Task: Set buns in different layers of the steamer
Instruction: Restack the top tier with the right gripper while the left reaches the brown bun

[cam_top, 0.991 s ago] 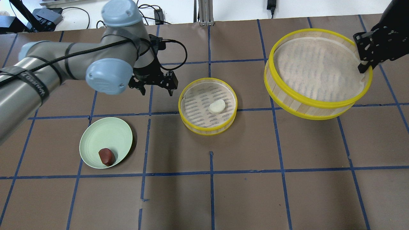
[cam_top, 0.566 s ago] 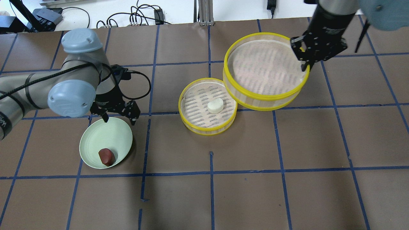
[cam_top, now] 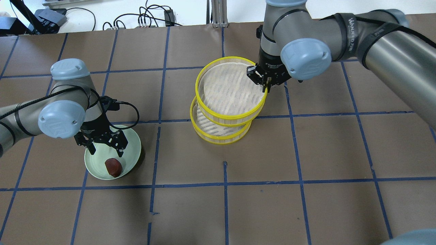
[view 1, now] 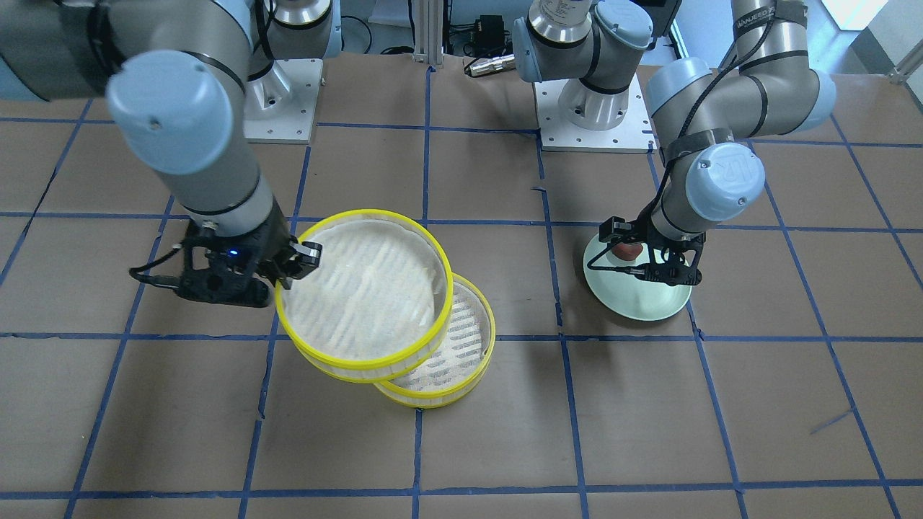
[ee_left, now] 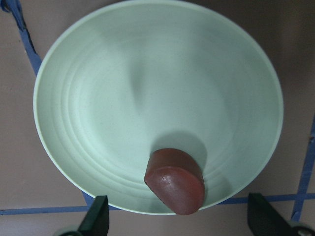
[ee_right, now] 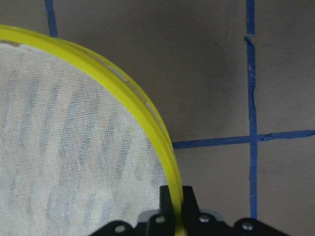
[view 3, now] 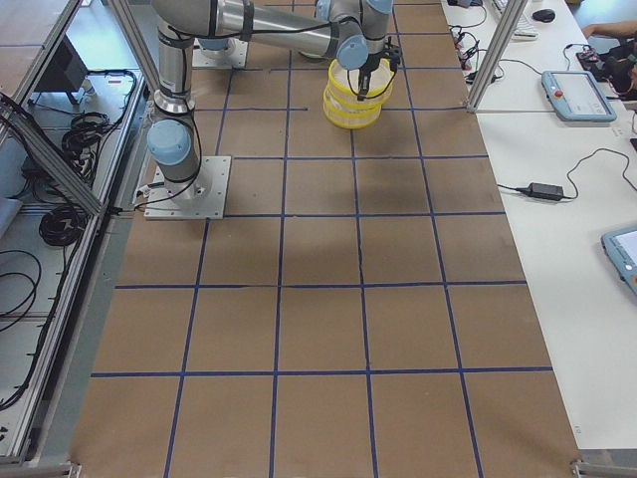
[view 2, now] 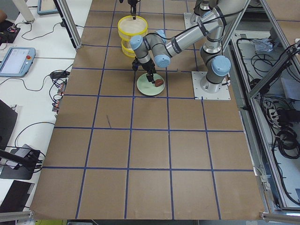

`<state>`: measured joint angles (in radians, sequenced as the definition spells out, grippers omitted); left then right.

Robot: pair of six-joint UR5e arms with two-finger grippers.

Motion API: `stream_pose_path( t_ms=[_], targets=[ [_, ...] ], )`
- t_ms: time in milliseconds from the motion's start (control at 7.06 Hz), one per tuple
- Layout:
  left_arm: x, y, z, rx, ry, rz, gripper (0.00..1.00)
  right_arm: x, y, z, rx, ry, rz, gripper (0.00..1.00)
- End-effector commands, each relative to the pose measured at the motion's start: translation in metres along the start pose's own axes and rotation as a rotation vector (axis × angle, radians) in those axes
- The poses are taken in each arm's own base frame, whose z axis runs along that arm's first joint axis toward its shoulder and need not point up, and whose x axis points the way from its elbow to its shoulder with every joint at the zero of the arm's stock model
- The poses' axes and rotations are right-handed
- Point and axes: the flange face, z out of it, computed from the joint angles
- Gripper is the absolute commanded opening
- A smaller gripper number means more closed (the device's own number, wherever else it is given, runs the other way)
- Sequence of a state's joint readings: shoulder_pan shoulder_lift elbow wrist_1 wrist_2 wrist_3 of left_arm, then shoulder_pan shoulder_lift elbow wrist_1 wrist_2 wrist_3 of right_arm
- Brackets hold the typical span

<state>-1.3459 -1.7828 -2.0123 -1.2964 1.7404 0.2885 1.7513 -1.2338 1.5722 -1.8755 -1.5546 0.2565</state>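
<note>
Since 0.6 s ago: right pincer (cam_top: 265, 87) has carried the upper tray (cam_top: 230, 119) inward until it overhangs the lower tray (cam_top: 221, 141). Left pincer (cam_top: 105, 150) has come down over the plate (cam_top: 133, 136).

Right pincer: jaws clamped across the upper tray's yellow rim, one finger inside, one outside. The whole tray hangs from that single pinch and extends away from the fingers. Lower tray sits below it and looks slightly off-line. White bun is hidden under the upper tray in every view.

Left pincer: jaws spread wide, nothing held. Brown bun (cam_top: 113, 167) lies just beyond the fingertips, between their lines, close to the plate's edge.

Risks, as judged:
- With a one-sided pinch the tray may sag or slip. The rims would then meet askew, and the upper tray would catch or shove the lower one instead of nesting.
- Lowering off-centre could press the tray wall onto the white bun.
- The brown bun sits near the sloped rim. A fingertip striking the plate could tip it, or a late close could nudge the bun out.
</note>
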Motion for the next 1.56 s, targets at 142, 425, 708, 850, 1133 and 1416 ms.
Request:
stream_pose_path(
  t_ms=[142, 425, 708, 850, 1133, 1416],
  targets=[
    [0.000, -0.007, 0.018, -0.042, 0.007, -0.031, 0.95, -0.015, 0.003, 0.025, -0.026, 0.005, 0.000, 0.08],
    [0.000, -0.009, 0.025, -0.059, 0.013, -0.028, 0.91, -0.022, 0.007, 0.029, -0.034, 0.007, -0.012, 0.08],
    [0.001, -0.014, 0.035, -0.080, 0.018, -0.022, 0.66, -0.027, 0.010, 0.039, -0.037, 0.012, -0.025, 0.08],
    [0.001, -0.015, 0.037, -0.085, 0.018, -0.015, 0.51, -0.027, 0.009, 0.040, -0.034, 0.013, -0.022, 0.08],
    [-0.001, -0.017, 0.033, -0.076, 0.015, -0.010, 0.15, -0.028, 0.007, 0.043, -0.017, 0.005, 0.003, 0.08],
    [0.000, -0.026, -0.012, 0.045, -0.017, -0.024, 0.01, -0.027, 0.010, 0.048, -0.029, 0.009, 0.006, 0.08]
  ],
)
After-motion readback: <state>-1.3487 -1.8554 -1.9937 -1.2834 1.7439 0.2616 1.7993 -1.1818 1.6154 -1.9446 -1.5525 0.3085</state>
